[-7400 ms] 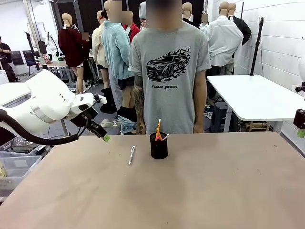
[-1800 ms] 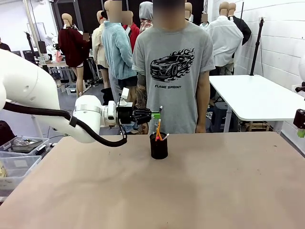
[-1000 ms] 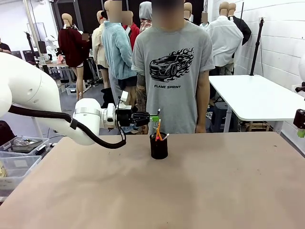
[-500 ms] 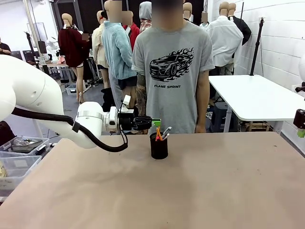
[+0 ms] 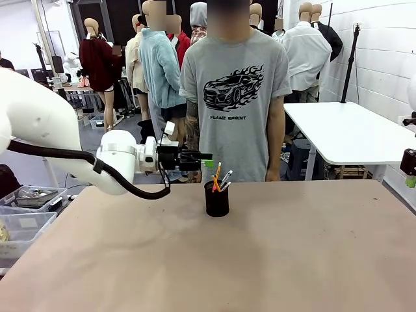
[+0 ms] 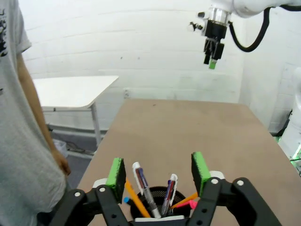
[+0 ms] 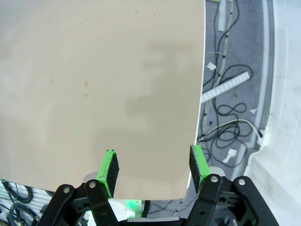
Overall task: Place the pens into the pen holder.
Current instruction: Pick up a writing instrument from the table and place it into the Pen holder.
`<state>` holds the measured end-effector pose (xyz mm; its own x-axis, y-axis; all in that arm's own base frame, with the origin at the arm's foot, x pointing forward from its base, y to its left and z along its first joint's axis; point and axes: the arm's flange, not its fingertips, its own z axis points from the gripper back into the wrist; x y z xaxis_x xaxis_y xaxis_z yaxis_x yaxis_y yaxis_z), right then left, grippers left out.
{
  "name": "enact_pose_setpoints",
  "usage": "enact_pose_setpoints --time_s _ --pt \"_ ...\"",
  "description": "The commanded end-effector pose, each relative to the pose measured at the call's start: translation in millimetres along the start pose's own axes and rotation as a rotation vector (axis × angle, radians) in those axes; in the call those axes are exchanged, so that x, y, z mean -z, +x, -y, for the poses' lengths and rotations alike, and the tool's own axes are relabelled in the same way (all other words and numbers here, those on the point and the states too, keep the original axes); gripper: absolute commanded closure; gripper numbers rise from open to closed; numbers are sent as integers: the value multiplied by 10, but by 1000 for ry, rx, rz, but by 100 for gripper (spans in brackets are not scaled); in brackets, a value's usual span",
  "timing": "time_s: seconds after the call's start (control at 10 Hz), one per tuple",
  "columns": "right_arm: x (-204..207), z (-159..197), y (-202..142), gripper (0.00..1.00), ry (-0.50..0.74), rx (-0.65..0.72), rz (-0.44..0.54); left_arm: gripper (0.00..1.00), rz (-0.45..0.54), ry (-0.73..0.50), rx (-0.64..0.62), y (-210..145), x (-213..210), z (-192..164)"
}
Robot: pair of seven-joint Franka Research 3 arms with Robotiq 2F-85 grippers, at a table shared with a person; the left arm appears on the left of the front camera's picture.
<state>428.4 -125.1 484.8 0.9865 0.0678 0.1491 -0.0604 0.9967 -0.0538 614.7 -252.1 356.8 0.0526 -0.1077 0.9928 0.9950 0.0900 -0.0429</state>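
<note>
Several pens [image 5: 220,177] upright in the black pen holder [image 5: 216,200] near the tabletop's [image 5: 273,260] far edge, left gripper [image 6: 158,173] just above, fingers spread, empty, right gripper [image 7: 152,168] spread over the right edge.

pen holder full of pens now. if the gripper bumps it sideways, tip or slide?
Probably tips before it slides: the pen holder is a narrow upright cup, taller than wide, on a smooth table. The pens lean outward above its rim, likely raising its balance point. It looks light, so even a gentle knock from the left gripper could shift it.
</note>
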Motion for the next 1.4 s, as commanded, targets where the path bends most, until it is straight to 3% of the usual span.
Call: enact_pose_setpoints --time_s 0.0,0.1,0.4,0.5,0.7,1.1,1.3 --pt "8 -13 11 24 -3 9 -5 24 -147 61 -16 320 -419 182" --pt "8 -13 11 24 -3 9 -5 24 -243 142 -11 481 -669 248" --pt "8 -13 11 24 -3 9 -5 24 -644 430 -155 828 -1384 616" --pt "8 -13 11 24 -3 9 -5 24 -807 535 -242 823 -1582 733" --pt "8 -13 11 24 -3 9 -5 24 -1014 646 -450 757 -1958 979" --pt "8 -13 11 24 -3 9 -5 24 -1105 883 -644 704 -2567 1477" --pt "8 -13 11 24 -3 9 -5 24 -1048 943 -702 586 -2747 1651"
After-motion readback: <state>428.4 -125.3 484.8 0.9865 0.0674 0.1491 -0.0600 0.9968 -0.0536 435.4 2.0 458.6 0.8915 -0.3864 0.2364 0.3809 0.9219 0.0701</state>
